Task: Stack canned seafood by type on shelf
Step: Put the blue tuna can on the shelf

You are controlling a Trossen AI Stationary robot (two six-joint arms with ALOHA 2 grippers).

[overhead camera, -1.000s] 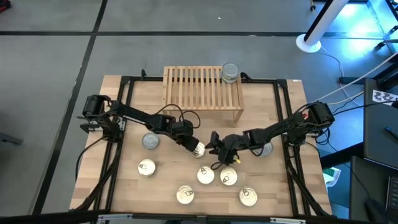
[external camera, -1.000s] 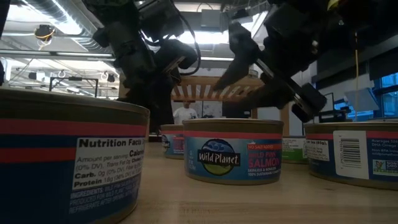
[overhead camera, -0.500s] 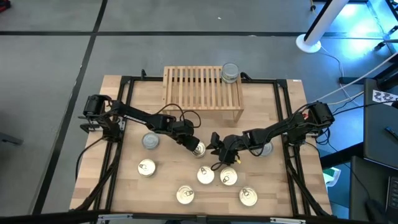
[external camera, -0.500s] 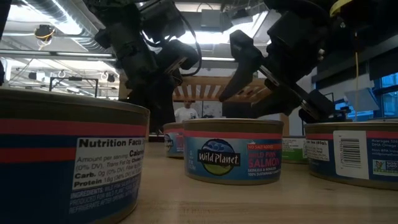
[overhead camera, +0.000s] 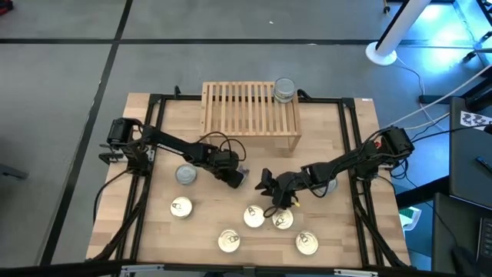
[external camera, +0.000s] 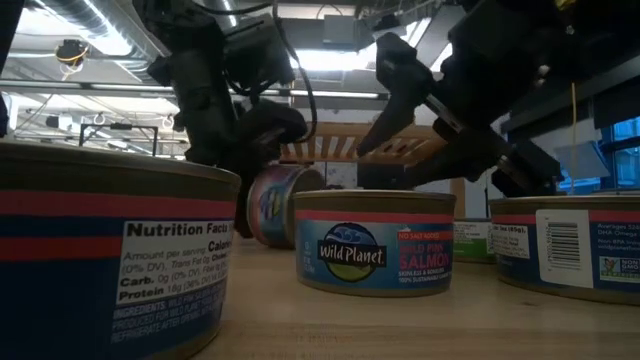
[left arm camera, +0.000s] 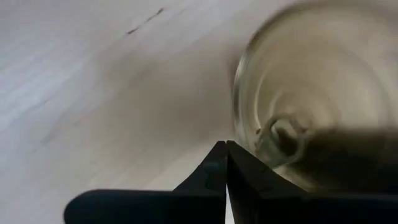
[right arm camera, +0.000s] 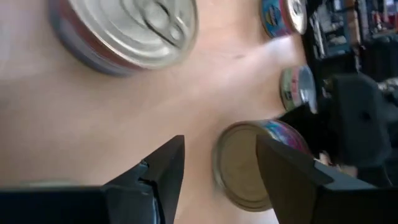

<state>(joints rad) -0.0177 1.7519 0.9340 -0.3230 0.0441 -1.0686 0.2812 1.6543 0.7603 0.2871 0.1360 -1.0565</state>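
Bare tabletop [overhead camera: 323, 146] before shelf [overhead camera: 250, 108] — front cans [overhead camera: 254, 217] crowded

A robotics lab or workshop: a wooden desk [overhead camera: 161, 154] on grey concrete floor [overhead camera: 61, 77], exposed ceiling ducts [external camera: 90, 20], strip lights and trailing cables [overhead camera: 430, 96].

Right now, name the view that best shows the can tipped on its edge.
Low view: the tipped can stands on its rim, label visible. The high view mostly hides it under the left hand. The left wrist view shows only a blurred lid; the right wrist view shows one flat end.
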